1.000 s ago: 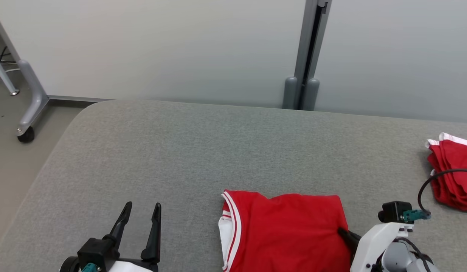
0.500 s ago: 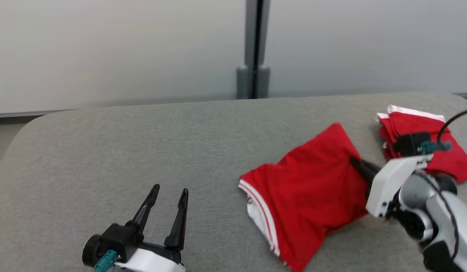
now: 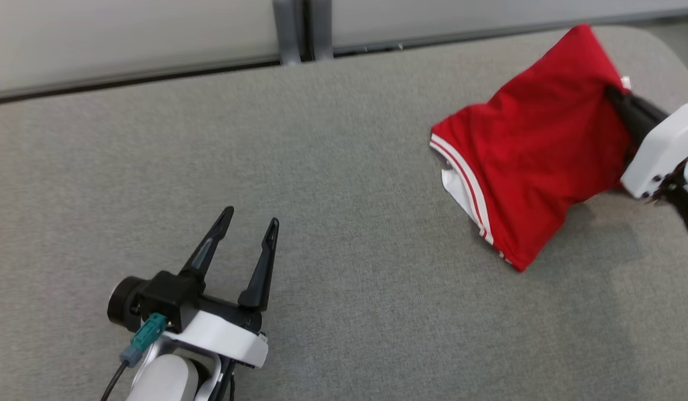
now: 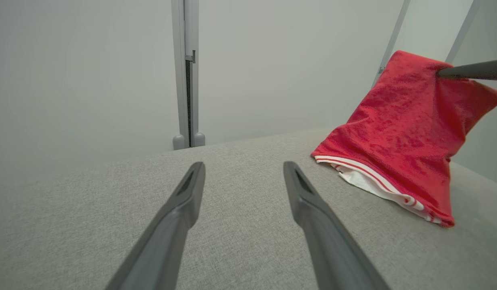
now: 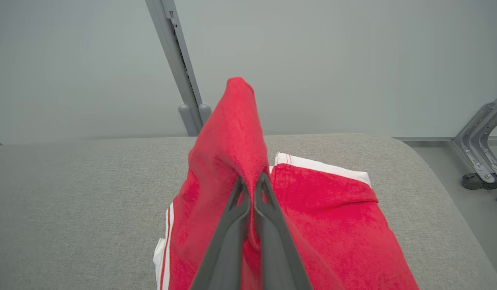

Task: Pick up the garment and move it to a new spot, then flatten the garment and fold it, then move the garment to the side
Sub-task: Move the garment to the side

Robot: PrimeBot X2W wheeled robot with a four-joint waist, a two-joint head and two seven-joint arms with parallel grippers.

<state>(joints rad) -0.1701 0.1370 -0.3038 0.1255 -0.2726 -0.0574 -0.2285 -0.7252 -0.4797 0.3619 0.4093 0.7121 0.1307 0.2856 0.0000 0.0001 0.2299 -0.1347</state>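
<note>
My right gripper [image 5: 253,179] is clamped on the red garment [image 3: 536,150], one edge raised off the desk [image 3: 321,167]; left gripper [image 3: 250,216] hovers low, fingers spread.

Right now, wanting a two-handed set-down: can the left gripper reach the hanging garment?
Probably yes: left gripper is open, bare table lies between it and the garment; right gripper pinches its far side.

White wrists [image 3: 221,340]; black fingers [image 3: 262,267]

The grey fabric-covered table [image 3: 321,167] carries a folded red pile [image 5: 328,189] near its rounded corner. The red garment [image 3: 533,156] touches it along the striped hem.
</note>
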